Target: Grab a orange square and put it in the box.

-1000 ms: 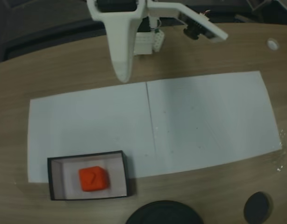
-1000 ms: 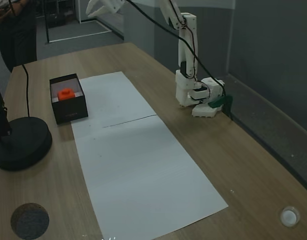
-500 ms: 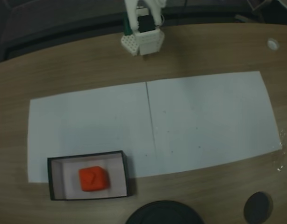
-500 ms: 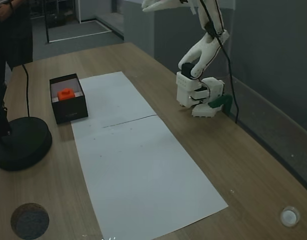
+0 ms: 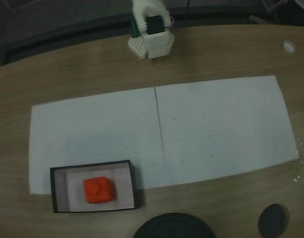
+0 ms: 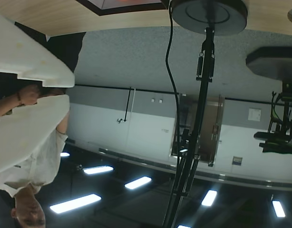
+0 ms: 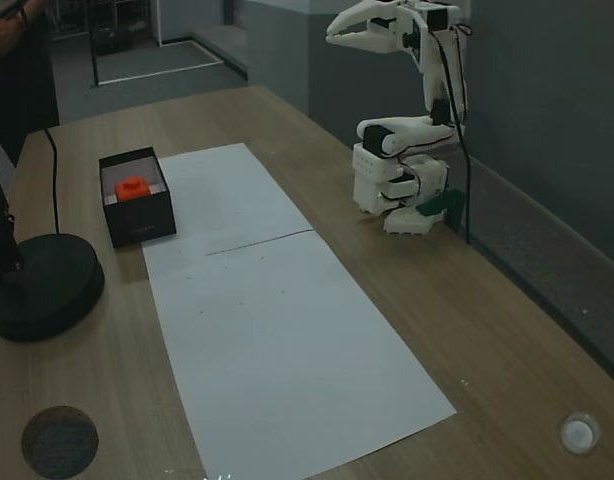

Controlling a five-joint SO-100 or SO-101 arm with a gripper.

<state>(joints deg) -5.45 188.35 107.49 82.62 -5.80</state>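
I see the orange square [image 5: 98, 190] sitting inside the box [image 5: 57, 191], near the middle of its pale floor; in a fixed view the box [image 7: 139, 221] stands at the far corner of the white paper [image 7: 277, 330], with the orange square [image 7: 133, 187] showing above its black walls; my arm is folded up over its base at the tabletop [image 7: 487, 330] edge, well apart from the box; the fingers [image 7: 339, 30] are raised high, pointing out level over the tabletop, slightly spread and pinching nothing; in the wrist view the fingers [image 6: 32, 61] show as two pale blades with a narrow gap between them; a round black stand base [image 7: 39, 287] rests just beside the box.
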